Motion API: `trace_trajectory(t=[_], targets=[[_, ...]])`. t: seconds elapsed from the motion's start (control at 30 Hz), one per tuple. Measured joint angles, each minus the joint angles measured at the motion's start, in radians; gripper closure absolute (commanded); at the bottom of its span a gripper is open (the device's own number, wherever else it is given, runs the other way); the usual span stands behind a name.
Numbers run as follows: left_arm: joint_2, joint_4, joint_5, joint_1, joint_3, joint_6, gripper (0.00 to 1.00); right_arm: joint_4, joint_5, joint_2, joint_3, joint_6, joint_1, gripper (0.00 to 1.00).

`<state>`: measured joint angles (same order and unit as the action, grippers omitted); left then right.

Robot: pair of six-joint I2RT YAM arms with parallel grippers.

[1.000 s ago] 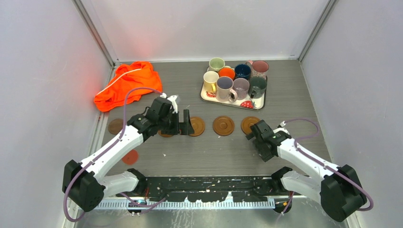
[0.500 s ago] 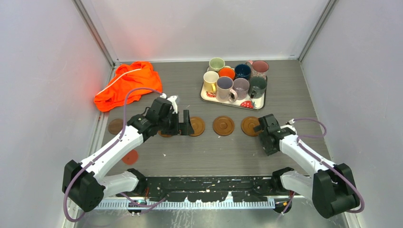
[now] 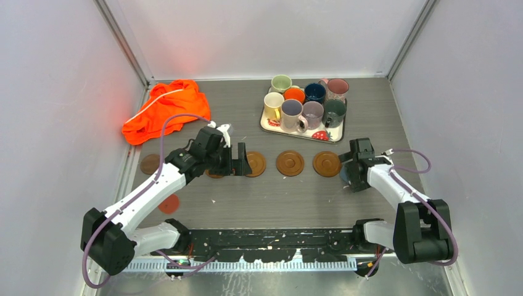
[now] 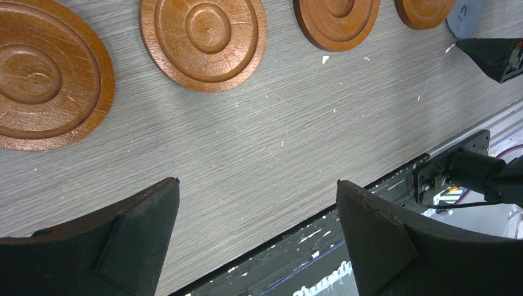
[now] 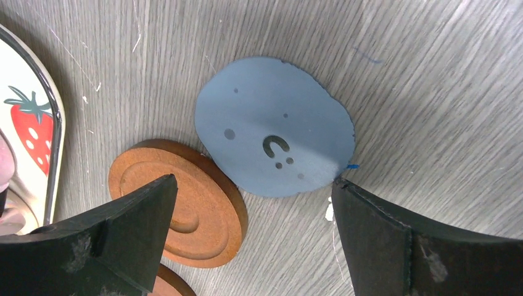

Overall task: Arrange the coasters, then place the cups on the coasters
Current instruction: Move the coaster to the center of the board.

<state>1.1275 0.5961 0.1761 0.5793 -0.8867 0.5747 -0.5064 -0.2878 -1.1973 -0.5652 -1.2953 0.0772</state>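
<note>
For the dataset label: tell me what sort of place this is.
Probably a robot lab test cell: plain white panels box in a grey table, two arms are bolted at its near edge, mugs sit on a strawberry-print tray.

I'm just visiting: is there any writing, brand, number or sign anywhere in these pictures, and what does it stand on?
"c" with a few dots beside it: a small dark curved mark, read loosely, on the light-blue flat round coaster in the right wrist view.
No other words, brands or numbers can be read in any view.
The white tray bears only a red strawberry picture, with no text.
</note>
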Motion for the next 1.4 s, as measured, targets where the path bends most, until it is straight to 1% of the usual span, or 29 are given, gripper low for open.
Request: trace_trajectory(t=[0.3, 0.57, 0.77, 0.93, 1.1, 1.4], targets=[[0.0, 0.0, 0.0, 0.0, 0.0, 0.0, 0.0, 0.008, 0.032, -0.011, -0.007, 0.009, -0.006, 0.0], [0.0, 0.0, 0.0, 0.0, 0.0, 0.0, 0.0, 0.074, 0.092, -0.051, -0.022, -0.023, 0.029, 0.0], [0.0, 0.0, 0.0, 0.0, 0.0, 0.0, 0.0, 0.097, 0.108, -0.087, -0.044, -0.031, 0.03, 0.0], [0.0, 0.0, 0.0, 0.0, 0.0, 0.0, 0.0, 0.099, 0.134, -0.118, -0.067, -0.016, -0.021, 0.0], [0.0, 0.0, 0.0, -0.002, 0.0, 0.0, 0.0, 0.082, 0.132, -0.154, -0.104, 0.039, -0.102, 0.0], [0.0, 0.0, 0.0, -0.002, 0.0, 0.0, 0.0, 0.062, 0.132, -0.244, -0.184, 0.14, -0.158, 0.0]])
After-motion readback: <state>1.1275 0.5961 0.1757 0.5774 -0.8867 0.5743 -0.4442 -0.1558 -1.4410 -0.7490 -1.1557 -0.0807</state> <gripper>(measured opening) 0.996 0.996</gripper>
